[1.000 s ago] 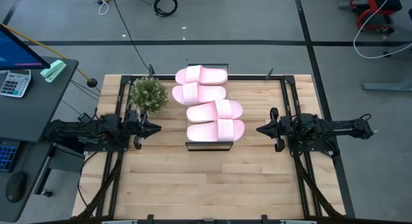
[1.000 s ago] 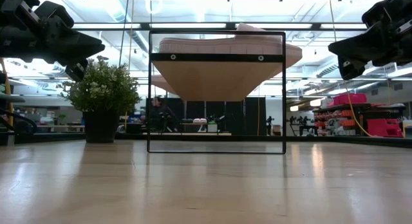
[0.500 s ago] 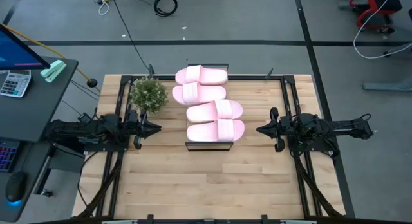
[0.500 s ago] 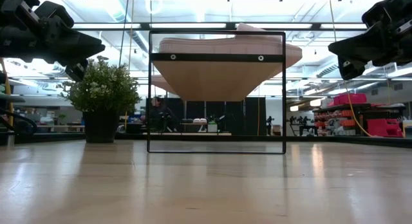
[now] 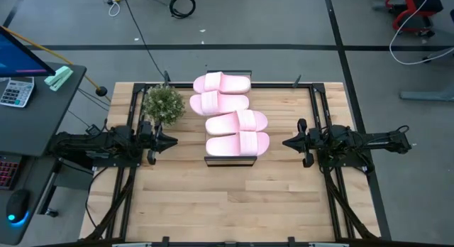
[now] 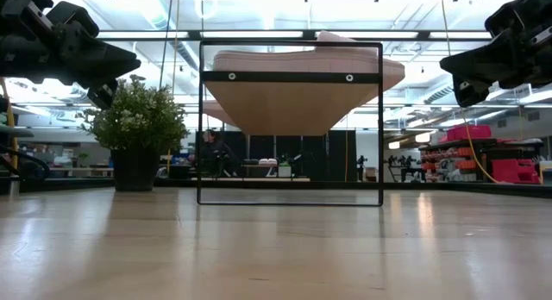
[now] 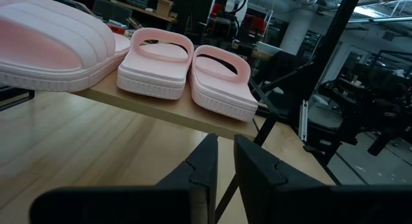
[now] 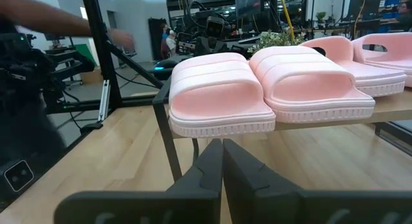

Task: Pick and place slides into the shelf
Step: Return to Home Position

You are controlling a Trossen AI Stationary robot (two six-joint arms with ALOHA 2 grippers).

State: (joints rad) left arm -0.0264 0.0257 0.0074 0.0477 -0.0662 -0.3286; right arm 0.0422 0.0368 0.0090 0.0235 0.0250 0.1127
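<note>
Resting on the shelf (image 5: 227, 160), all four pink slides (image 5: 236, 121) lie side by side along its wood top board, straps up, and none is on the bench (image 5: 234, 204) below. You can read the placing as done. What is in hand, as I judge it, is bringing the arms to their rest pose.

Your left hand (image 5: 170, 140) hovers above the bench just beside the shelf's left flank, near the potted plant (image 5: 164, 103). Its wrist view shows the fingers (image 7: 205, 161) released, with a narrow slit between them and nothing in it. Your right hand (image 5: 287, 142) mirrors it on the other flank, apart from the shelf, its fingers (image 8: 207, 161) clenched tip to tip on nothing. Both arms stretch level from the bench's side edges, hands pointing inward.

The next move calls for little. If this is the rest pose, simply hold. If not, draw each arm straight back from the shelf, so no finger clips the black frame or nudges an overhanging slide.
</note>
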